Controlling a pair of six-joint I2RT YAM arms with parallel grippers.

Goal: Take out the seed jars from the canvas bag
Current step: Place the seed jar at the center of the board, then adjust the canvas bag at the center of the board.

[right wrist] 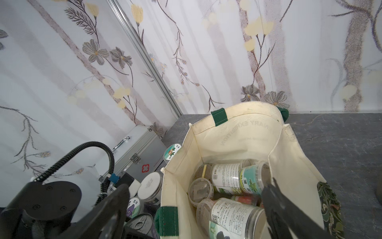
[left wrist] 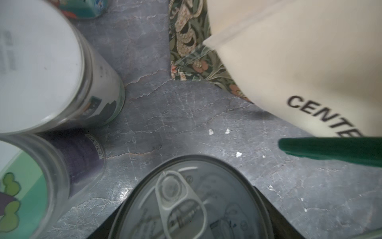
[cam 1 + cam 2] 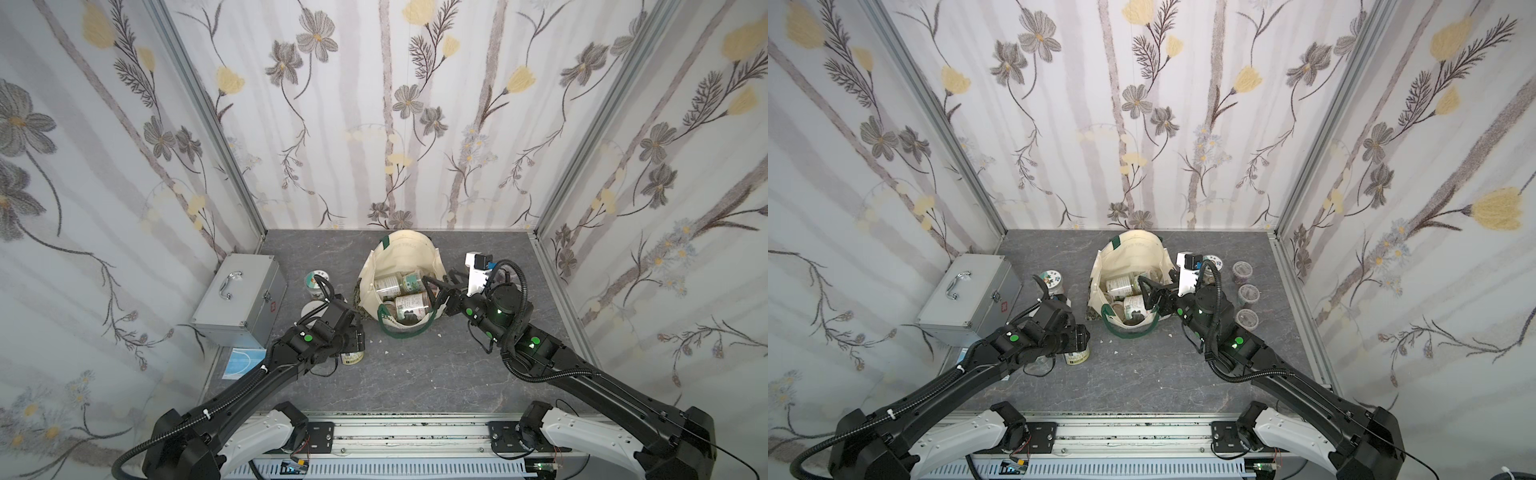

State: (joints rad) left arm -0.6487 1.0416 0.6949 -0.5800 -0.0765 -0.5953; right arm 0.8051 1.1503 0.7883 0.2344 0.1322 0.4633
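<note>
The canvas bag (image 3: 399,257) is matt, coarse cream cloth, the seed jars (image 3: 409,305) inside it clear glossy plastic with paper labels, the case (image 3: 241,299) brushed silver metal, and the bench (image 3: 415,374) grey, veined, stone-like with a dull sheen.

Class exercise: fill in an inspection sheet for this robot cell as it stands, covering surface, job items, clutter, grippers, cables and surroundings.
Surface: grey marbled tabletop, with white crumbs near the bag.
Job's things: canvas bag standing open, several seed jars lying inside; more jars stand beside it on the table.
Clutter: silver case, blue face mask.
Grippers: right gripper open above the bag mouth; left gripper around a ring-pull jar, jaws on both sides.
Cables: black conduit looping over the right wrist, and more along both arms.
Surroundings: floral-papered walls on three sides.
</note>
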